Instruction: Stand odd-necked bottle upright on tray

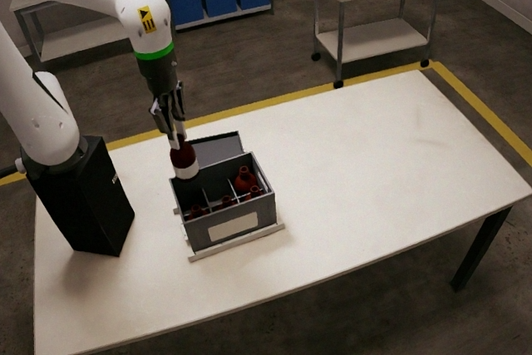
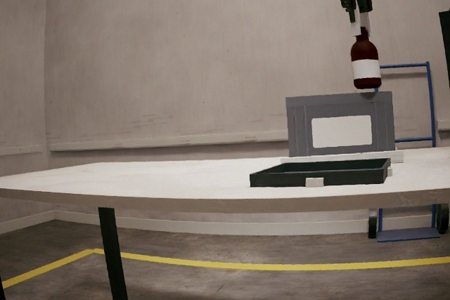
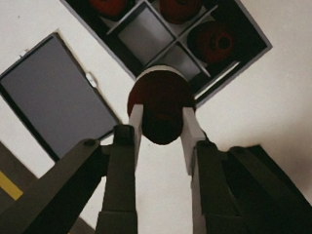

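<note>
Soft, even overhead light is falling; the table (image 1: 365,162) is glaring pale, faint shadows are pooling, and edges are bending slightly.

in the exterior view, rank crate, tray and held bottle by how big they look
1. Crate, largest.
2. Tray, about as wide as the crate but much lower; it sits nearer the camera, so its true size is unsure.
3. Bottle, smallest, hanging from the gripper.

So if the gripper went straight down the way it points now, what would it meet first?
The gripper points down, shut on the bottle's neck. The bottle's base would probably land first in the vacated corner cell or on the rim of the crate; depth is unclear.
</note>
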`<state>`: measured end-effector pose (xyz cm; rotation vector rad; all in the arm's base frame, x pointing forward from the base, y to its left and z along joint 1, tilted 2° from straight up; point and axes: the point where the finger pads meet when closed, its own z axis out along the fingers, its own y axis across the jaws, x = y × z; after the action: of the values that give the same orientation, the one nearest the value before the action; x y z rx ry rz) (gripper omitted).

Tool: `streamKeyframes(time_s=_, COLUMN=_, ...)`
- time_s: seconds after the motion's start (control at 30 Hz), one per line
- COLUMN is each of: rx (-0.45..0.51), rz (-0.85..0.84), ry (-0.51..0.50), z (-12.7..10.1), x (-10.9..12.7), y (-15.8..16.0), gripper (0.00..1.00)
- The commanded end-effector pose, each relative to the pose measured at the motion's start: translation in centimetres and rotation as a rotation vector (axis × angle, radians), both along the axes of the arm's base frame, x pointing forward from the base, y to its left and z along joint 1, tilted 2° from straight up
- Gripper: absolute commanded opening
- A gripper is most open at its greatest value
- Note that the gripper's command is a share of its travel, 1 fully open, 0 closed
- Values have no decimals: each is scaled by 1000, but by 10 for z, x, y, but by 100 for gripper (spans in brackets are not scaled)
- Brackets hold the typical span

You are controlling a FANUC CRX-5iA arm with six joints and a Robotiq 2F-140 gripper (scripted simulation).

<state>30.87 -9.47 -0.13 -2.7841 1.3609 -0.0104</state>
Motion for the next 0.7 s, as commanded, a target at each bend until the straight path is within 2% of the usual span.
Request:
streamKeyframes(time_s=0.0, rx=-1, rz=0, ry=-1, z=1, x=3, y=3, gripper=10)
streamKeyframes(time_s=0.67, rx=-1, rz=0, ry=-1, z=2, x=18, y=27, gripper=10)
